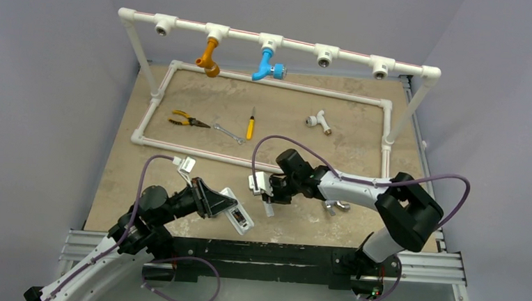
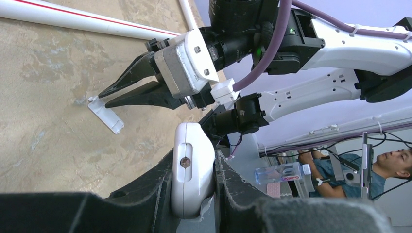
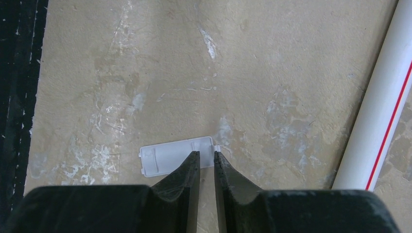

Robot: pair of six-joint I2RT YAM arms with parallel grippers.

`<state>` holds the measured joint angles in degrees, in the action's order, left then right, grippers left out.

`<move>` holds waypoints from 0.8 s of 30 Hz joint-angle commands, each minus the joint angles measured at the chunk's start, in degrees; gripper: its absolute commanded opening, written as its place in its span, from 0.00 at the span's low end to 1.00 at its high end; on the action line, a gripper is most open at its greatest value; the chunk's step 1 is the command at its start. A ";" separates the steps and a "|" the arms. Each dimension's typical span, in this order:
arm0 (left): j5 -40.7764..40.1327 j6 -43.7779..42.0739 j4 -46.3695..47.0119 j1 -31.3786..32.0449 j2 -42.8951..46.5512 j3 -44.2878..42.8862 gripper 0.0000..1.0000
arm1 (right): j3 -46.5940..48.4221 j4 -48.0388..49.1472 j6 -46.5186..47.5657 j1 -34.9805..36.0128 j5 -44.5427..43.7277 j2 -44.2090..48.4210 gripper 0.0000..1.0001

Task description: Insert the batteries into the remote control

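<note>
The white remote control (image 1: 238, 217) is tilted well above the table, with my left gripper (image 1: 219, 202) shut across its body; its dark recessed bay faces up. In the left wrist view its rounded end (image 2: 192, 167) sits clamped between both pads. A small flat white cover (image 3: 163, 158) lies on the table. My right gripper (image 3: 205, 154) points down at the cover's end, jaws a narrow gap apart, one fingertip (image 3: 194, 158) over the cover and the other at its edge. From the left wrist view, the right gripper (image 2: 103, 98) is at the cover (image 2: 107, 115). The batteries are in the remote's open bay.
A white pipe frame (image 1: 267, 81) borders the back of the table, and one pipe (image 3: 379, 111) runs close to my right gripper. Pliers (image 1: 185, 121), a wrench (image 1: 228, 133), a yellow-handled screwdriver (image 1: 251, 125) and a white tee (image 1: 319, 120) lie inside it. A silver fitting (image 1: 336, 206) lies under the right arm.
</note>
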<state>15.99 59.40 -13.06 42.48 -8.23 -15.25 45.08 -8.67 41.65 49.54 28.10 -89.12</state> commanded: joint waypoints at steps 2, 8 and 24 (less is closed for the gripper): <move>-0.20 -0.16 1.22 -0.28 0.56 -0.66 0.00 | 3.01 0.39 1.13 -0.58 1.56 -0.53 0.15; -0.33 -0.07 0.99 -0.29 0.95 -0.43 0.00 | 3.58 0.38 1.29 -0.83 1.11 -1.56 0.15; -0.39 -0.07 1.00 -0.29 0.91 -0.48 0.00 | 6.33 -4.28 2.52 -1.11 1.21 -5.28 0.14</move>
<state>15.97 59.40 -13.43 42.48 -7.79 -15.25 48.38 -10.68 42.74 48.66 28.21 -93.78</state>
